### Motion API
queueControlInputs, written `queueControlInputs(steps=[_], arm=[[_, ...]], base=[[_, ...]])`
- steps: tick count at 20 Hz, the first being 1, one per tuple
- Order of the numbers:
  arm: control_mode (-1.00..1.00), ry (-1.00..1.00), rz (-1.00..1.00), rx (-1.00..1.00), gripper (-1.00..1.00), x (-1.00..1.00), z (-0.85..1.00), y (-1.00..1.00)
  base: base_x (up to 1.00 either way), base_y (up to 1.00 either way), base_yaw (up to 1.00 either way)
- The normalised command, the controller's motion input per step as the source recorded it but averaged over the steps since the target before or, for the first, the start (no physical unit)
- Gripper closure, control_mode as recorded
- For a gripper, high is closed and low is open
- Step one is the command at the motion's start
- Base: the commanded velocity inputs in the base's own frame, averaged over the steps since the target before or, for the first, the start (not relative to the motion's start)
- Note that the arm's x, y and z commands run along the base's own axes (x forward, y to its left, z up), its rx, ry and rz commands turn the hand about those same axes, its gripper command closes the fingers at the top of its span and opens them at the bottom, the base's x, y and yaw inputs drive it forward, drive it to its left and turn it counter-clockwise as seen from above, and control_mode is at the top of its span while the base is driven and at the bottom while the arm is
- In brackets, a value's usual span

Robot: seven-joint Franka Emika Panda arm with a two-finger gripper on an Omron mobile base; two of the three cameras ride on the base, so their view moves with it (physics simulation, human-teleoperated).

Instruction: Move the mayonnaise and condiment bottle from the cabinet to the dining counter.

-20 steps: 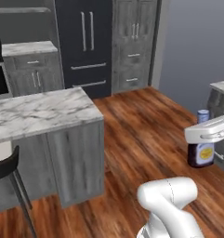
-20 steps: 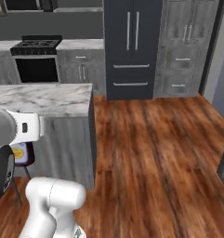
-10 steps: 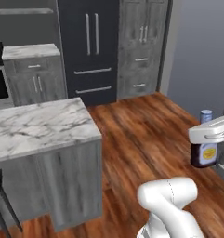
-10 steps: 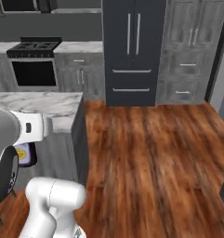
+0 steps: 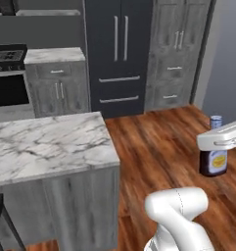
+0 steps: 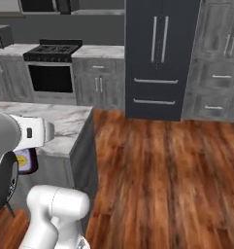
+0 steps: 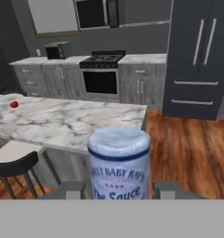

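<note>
Claw [image 7: 119, 189] gripped the rigid, smooth, probably slippery bottle [image 7: 119, 162] by its sides below the cap, short of the worktop [image 7: 62, 122].

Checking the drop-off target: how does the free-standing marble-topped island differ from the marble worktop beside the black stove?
The white grey-veined marble island stands free on the wood floor, a black stool beside it; the marble worktop sits against the back wall by the black stove. The island's grey side is a plain panel; the worktop's base has a handled drawer and doors. Both have veined marble tops on grey wood-grain bases.
</note>
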Motion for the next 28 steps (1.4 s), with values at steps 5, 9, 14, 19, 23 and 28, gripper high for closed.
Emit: queueControlInputs(steps=[5, 9, 14, 19, 23, 28], arm=[[1.0, 0.0, 0.0, 0.0, 1.0, 0.0, 0.0, 0.0], [1.0, 0.0, 0.0, 0.0, 1.0, 0.0, 0.0, 0.0], [1.0, 0.0, 0.0, 0.0, 1.0, 0.0, 0.0, 0.0], [1.0, 0.0, 0.0, 0.0, 1.0, 0.0, 0.0, 0.0], [1.0, 0.0, 0.0, 0.0, 1.0, 0.0, 0.0, 0.0], [1.0, 0.0, 0.0, 0.0, 1.0, 0.0, 0.0, 0.0]], base=[[0.5, 0.2, 0.38], [0.6, 0.3, 0.28], [0.65, 0.61, 0.06], [0.47, 0.86, 0.0], [0.48, 0.86, 0.0], [0.53, 0.72, 0.0]])
